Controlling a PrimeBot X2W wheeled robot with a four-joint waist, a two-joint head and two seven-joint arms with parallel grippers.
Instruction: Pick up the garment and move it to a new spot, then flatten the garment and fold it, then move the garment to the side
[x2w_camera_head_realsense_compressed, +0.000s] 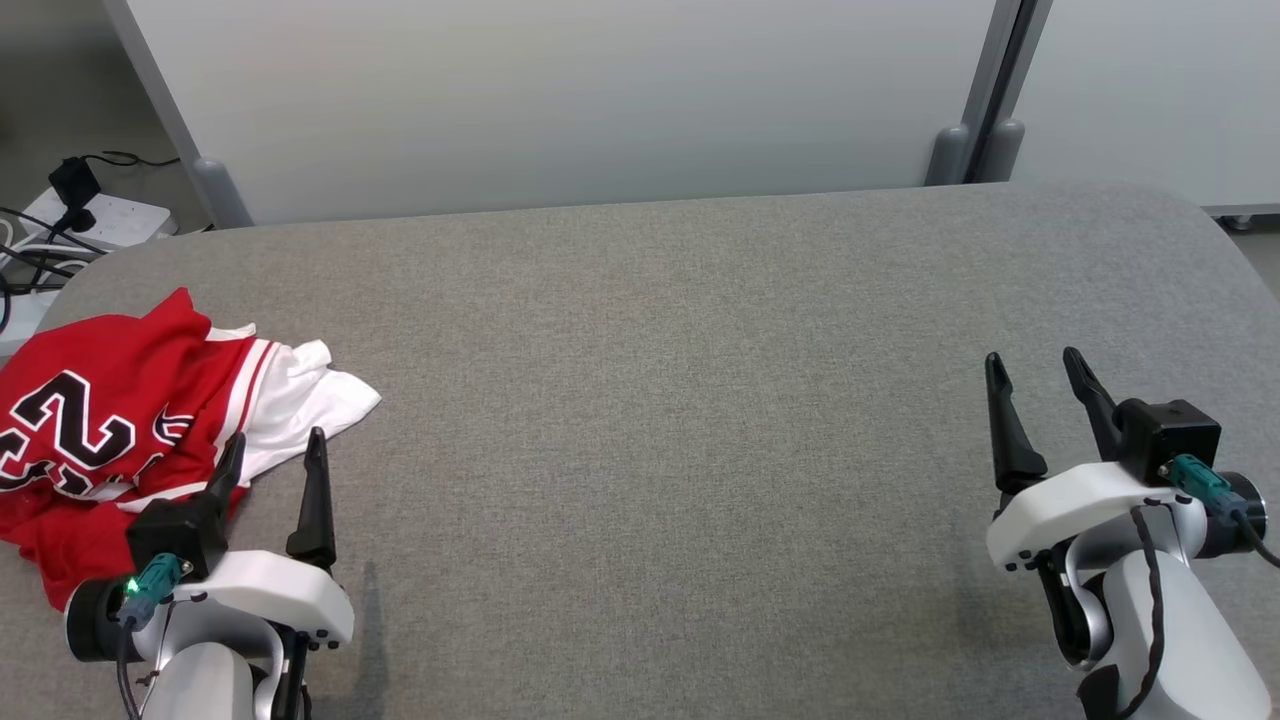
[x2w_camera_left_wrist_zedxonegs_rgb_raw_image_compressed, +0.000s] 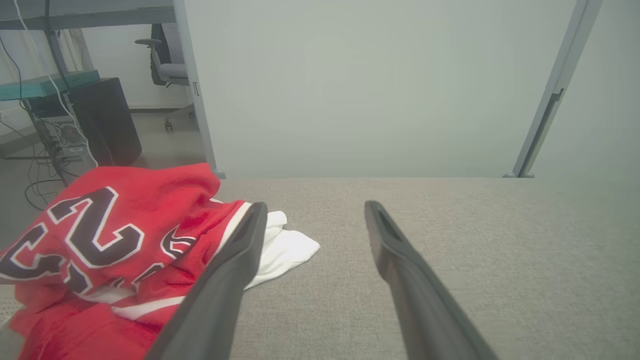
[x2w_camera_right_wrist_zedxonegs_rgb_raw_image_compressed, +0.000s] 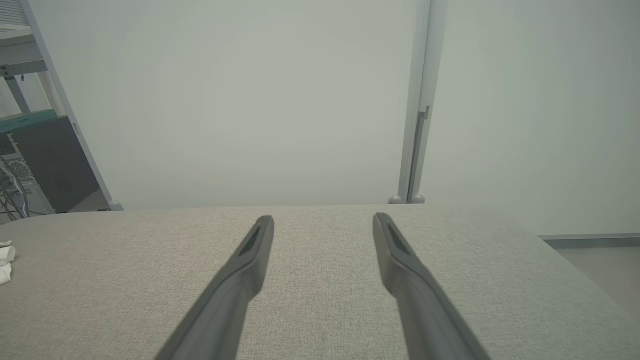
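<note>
Grey fabric table (x2w_camera_head_realsense_compressed: 660, 420), both arms parked at the near edge. Left gripper (x2w_camera_head_realsense_compressed: 277, 435) has its fingers spread, nothing in them, right next to the jersey (x2w_camera_head_realsense_compressed: 110, 420); right gripper (x2w_camera_head_realsense_compressed: 1031, 355) is spread and empty too, way off on the other side. That jersey's crumpled at the table's left edge, red with white trim and black numbers. Pale panels (x2w_camera_head_realsense_compressed: 600, 100) behind, power strip (x2w_camera_head_realsense_compressed: 100, 215) on the floor far left.
</note>
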